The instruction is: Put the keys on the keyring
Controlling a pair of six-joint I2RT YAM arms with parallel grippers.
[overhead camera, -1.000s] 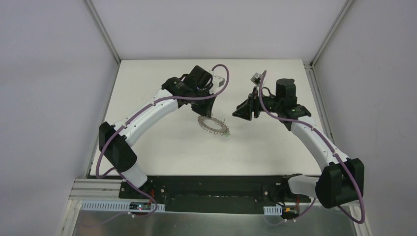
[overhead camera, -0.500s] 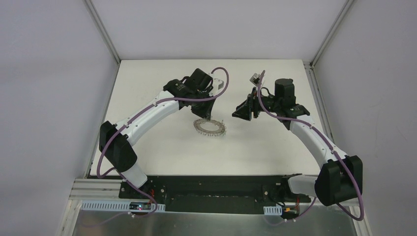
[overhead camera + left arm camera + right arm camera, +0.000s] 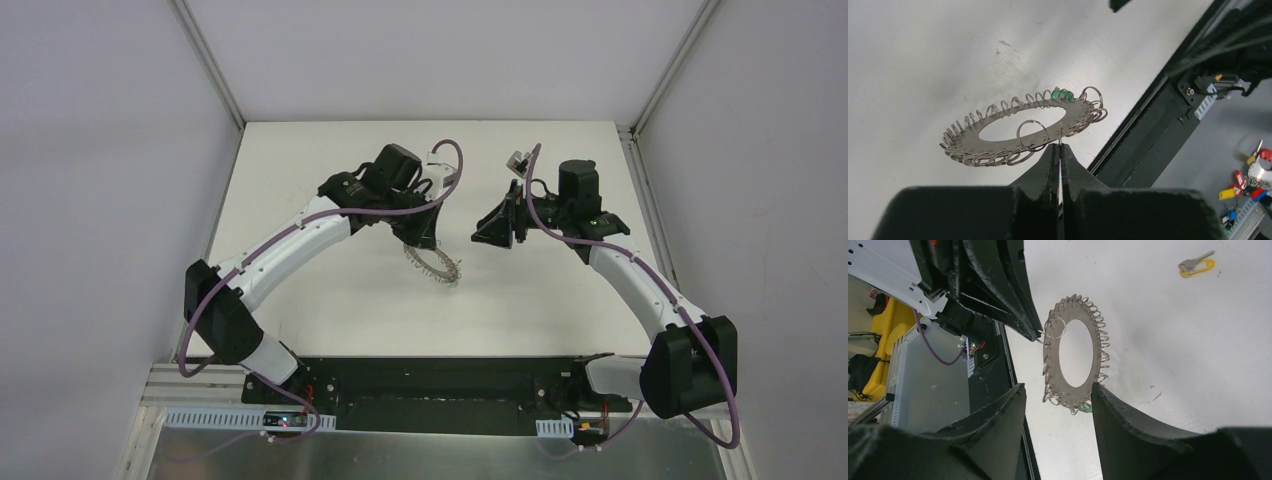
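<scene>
Flat grey metal keyring (image 3: pixel 968 141) with a frilly looped-wire rim.

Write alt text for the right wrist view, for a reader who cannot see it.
The left gripper pinches the rim of the wire-fringed keyring, lifted over the white table. The right gripper's open fingers frame it; a green key sits at its lower rim, and a yellow key lies on the table beyond.

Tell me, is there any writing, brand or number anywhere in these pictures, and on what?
None can be read.
The keyring shows no marking.
The yellow-headed key and the coloured tags off to the side are too small to show any writing.
</scene>
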